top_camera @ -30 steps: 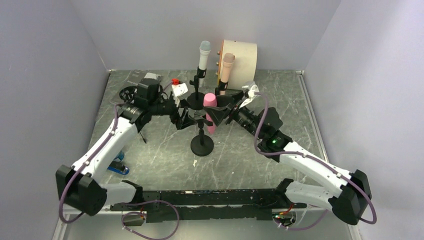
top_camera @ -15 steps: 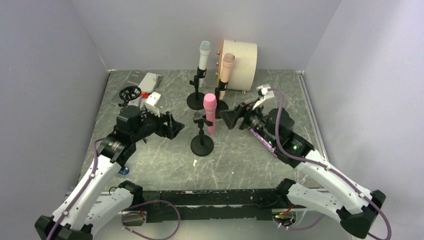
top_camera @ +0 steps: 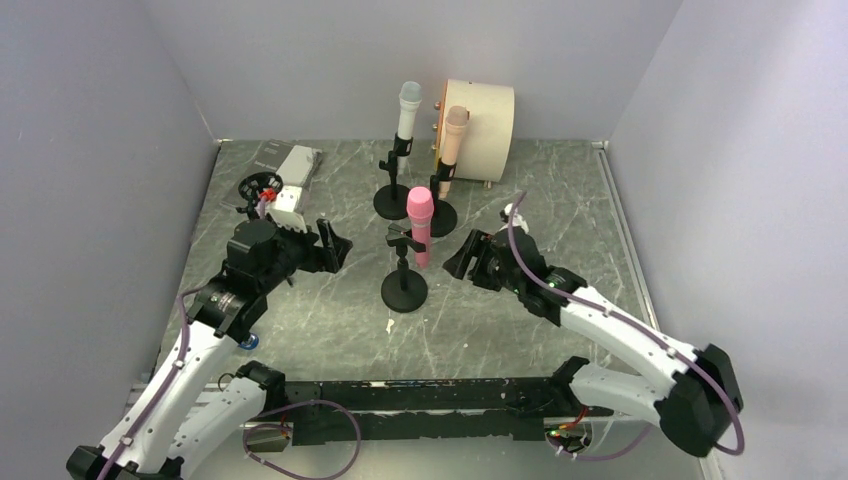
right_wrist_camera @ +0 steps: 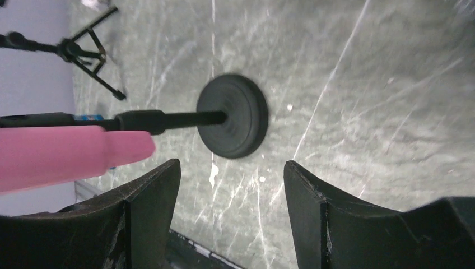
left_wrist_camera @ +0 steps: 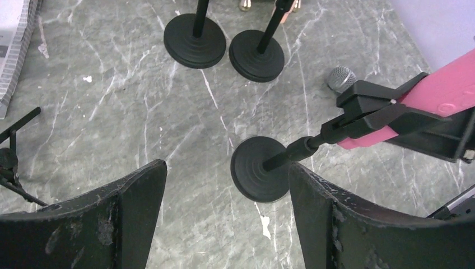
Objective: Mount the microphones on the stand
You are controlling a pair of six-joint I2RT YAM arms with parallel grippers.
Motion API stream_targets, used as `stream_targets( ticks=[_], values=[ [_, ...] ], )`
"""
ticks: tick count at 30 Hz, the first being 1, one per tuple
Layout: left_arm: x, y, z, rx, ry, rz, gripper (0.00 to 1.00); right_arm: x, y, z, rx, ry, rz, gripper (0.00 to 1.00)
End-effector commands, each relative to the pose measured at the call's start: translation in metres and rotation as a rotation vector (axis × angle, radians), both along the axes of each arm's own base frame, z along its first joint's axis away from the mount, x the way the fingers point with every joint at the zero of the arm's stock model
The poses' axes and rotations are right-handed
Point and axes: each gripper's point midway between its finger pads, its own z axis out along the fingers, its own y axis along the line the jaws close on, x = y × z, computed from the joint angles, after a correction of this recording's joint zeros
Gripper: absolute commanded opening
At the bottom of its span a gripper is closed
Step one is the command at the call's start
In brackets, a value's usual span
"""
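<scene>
The white microphone (top_camera: 408,108) with a pale-blue head and the peach microphone (top_camera: 453,135) stand upright in stands at the back. The pink microphone (top_camera: 419,225) sits in the clip of the front stand (top_camera: 404,292); it also shows in the left wrist view (left_wrist_camera: 442,95) and the right wrist view (right_wrist_camera: 56,157). Only the silver mesh head (left_wrist_camera: 341,78) of the purple microphone shows, low behind the pink one. My left gripper (top_camera: 335,248) (left_wrist_camera: 224,174) is open and empty, left of the front stand. My right gripper (top_camera: 462,258) (right_wrist_camera: 232,168) is open and empty, to its right.
A round cream drum (top_camera: 478,115) stands at the back wall behind the peach microphone. A grey flat box (top_camera: 290,160) and a small black tripod (top_camera: 258,185) lie at the back left. A blue object (top_camera: 243,343) lies by the left arm. A white speck (top_camera: 390,323) lies before the front stand.
Both grippers have drawn back from the pink microphone and its clip, left one leftward, right one rightward and lower. The pink microphone stays in the clip.
</scene>
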Motion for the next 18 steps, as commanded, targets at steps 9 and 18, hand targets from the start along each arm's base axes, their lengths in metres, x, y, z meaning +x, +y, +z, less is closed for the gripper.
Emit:
stream_targets(
  ticks=[9,18],
  values=[
    [0.001,0.016,0.004,0.011,-0.018,0.085,0.84,-0.001,0.066,-0.070,0.262,0.400,-0.057,0.63],
    [-0.001,0.018,0.004,0.011,-0.016,0.094,0.85,-0.001,0.101,-0.096,0.242,0.524,-0.084,0.55]
  ],
)
